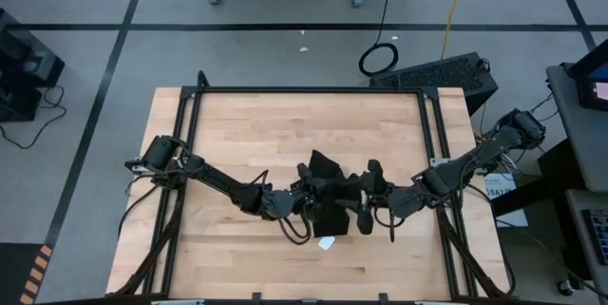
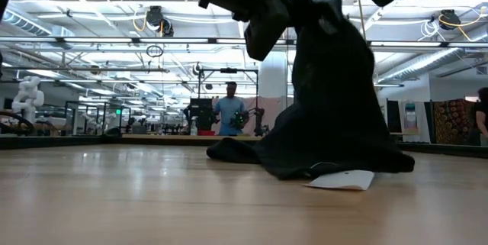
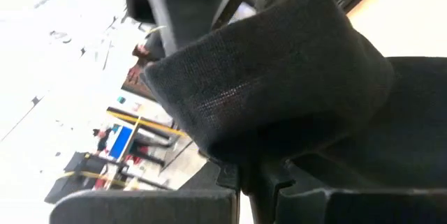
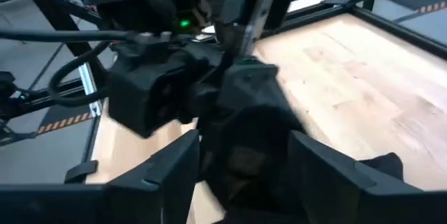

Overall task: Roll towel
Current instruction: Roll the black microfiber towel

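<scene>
Towel (image 1: 332, 196) between both grippers (partly lifted)

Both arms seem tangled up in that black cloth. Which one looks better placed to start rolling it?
Neither clearly; probably both together. The left gripper and right gripper meet at the towel, the left one lifting it so that only its lower end with the white tag rests on the table.

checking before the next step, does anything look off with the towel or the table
The towel is bunched and lifted off the table between the left tool and the right tool, with its lower part crumpled on the wood and the white tag lying flat. Nothing looks spilled or damaged.
</scene>
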Robot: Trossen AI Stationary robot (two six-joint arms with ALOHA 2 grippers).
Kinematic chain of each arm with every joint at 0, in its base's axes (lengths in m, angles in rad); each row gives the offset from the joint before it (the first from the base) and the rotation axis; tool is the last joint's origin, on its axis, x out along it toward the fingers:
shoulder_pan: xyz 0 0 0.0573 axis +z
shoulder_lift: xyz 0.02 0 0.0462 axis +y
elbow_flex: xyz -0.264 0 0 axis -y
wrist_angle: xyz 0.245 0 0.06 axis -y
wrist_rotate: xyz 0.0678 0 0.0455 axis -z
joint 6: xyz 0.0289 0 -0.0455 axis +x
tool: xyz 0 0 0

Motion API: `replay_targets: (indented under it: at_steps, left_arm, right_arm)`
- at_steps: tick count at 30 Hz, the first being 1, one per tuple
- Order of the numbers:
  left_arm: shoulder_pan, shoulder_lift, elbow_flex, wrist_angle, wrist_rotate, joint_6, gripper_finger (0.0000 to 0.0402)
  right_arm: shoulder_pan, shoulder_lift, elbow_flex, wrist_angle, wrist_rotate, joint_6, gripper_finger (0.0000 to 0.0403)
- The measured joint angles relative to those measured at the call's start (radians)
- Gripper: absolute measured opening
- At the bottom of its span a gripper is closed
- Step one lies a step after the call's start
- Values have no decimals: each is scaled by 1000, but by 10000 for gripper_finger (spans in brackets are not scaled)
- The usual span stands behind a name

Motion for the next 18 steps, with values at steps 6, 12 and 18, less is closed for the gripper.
replay_targets:
  at_steps: [6,12,18]
  left_arm:
    - [7,0,0,0,-5,0,11]
    - [16,0,0,0,-23,-1,11]
    - [16,0,0,-1,-30,-2,11]
  right_arm:
    - [7,53,0,10,41,-75,246]
    - [3,92,0,89,81,-152,251]
    - [-19,103,0,90,126,-157,188]
